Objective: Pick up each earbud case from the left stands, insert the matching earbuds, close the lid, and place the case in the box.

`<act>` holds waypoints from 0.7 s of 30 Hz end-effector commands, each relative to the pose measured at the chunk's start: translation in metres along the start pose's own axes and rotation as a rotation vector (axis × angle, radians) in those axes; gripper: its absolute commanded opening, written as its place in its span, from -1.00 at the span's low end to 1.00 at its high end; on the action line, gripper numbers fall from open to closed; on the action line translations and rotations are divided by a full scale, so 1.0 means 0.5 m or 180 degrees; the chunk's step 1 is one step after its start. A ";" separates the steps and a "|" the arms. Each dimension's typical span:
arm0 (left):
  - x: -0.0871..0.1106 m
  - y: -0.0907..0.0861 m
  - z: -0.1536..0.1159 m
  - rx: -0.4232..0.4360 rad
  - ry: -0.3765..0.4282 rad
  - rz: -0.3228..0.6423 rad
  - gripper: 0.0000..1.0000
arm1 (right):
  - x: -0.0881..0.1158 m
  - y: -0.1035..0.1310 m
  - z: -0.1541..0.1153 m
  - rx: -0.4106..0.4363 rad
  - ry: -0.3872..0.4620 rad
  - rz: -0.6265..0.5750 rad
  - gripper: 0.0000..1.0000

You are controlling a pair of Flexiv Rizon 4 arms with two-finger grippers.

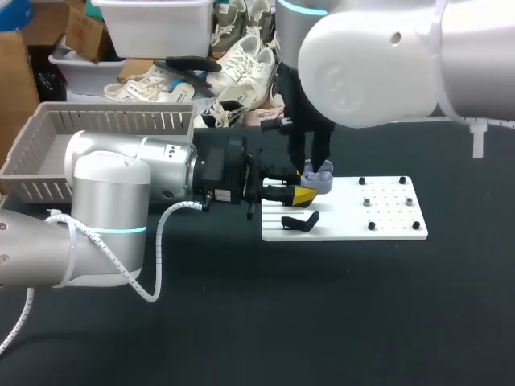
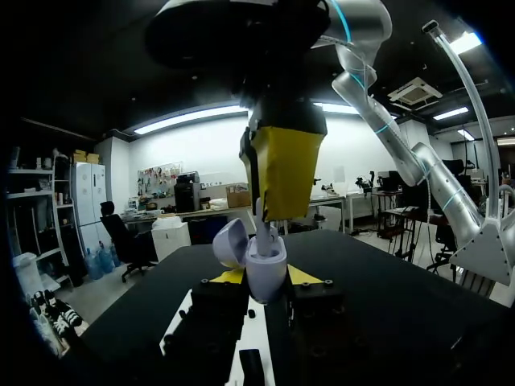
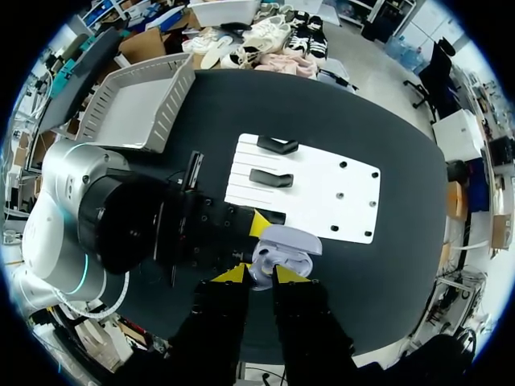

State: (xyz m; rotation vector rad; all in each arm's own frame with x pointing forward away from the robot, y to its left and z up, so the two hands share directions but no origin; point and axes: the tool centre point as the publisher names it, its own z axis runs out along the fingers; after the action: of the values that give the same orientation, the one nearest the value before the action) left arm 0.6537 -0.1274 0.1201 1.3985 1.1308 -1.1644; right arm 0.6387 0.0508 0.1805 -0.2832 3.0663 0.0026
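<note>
- Head view: The left hand [image 1: 310, 190], reaching in level from the left, grips the open lavender case [image 1: 320, 178] over the far left part of the white board [image 1: 378, 211] on the dark desk [image 1: 322, 322]. The right hand [image 1: 310, 165] hangs straight down onto the case. A black stand [image 1: 299, 220] sits on the board just beside the left hand. The grey box [image 1: 113, 121] lies well apart at the rear left.
- Left wrist view: The case stands upright between the left hand's yellow tips, pinched from two sides, with its lid tipped back. From above, the right hand's fingers, drawn almost together, appear to pinch a pale earbud [image 2: 261, 235] whose lower end meets the mouth of the case.
- Right wrist view: The case lies just ahead of the right hand's tips with its lid thrown open. The board, with a second stand [image 3: 278, 145], lies beyond it.
- The step in hand looks to be seating the earbud. It should go best if the left hand holds the case firm and level. The right hand should press straight down into the matching socket and let go only once the earbud sits flush. It should then lift clear of the lid before the lid is closed.
</note>
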 end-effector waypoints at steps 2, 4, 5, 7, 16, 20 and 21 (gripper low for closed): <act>0.001 -0.001 0.000 -0.0005 -0.0004 0.0003 -1.00 | -0.006 0.001 0.003 0.0009 0.0021 0.0010 -1.00; 0.001 -0.001 0.000 -0.0005 -0.0004 0.0003 -1.00 | -0.006 0.000 0.005 0.0014 0.0023 0.0017 -1.00; 0.001 -0.001 0.000 -0.0005 -0.0004 0.0003 -1.00 | -0.006 -0.001 0.006 0.0015 0.0024 0.0021 -1.00; 0.001 -0.001 0.000 -0.0005 -0.0004 0.0003 -1.00 | -0.006 -0.003 0.007 0.0016 0.0027 0.0029 -1.00; 0.001 -0.001 0.000 -0.0005 -0.0004 0.0003 -1.00 | -0.009 -0.006 0.012 0.0021 0.0028 0.0043 -1.00; 0.001 -0.001 0.000 -0.0005 -0.0004 0.0003 -1.00 | -0.010 -0.007 0.016 0.0023 0.0034 0.0044 -1.00; 0.001 -0.001 0.000 -0.0005 -0.0004 0.0003 -1.00 | -0.011 -0.007 0.017 0.0027 0.0037 0.0043 -1.00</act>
State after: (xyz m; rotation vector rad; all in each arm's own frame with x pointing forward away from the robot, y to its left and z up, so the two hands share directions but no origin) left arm 0.6538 -0.1273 0.1197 1.3985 1.1311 -1.1642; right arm 0.6438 0.0479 0.1735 -0.2654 3.0768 -0.0063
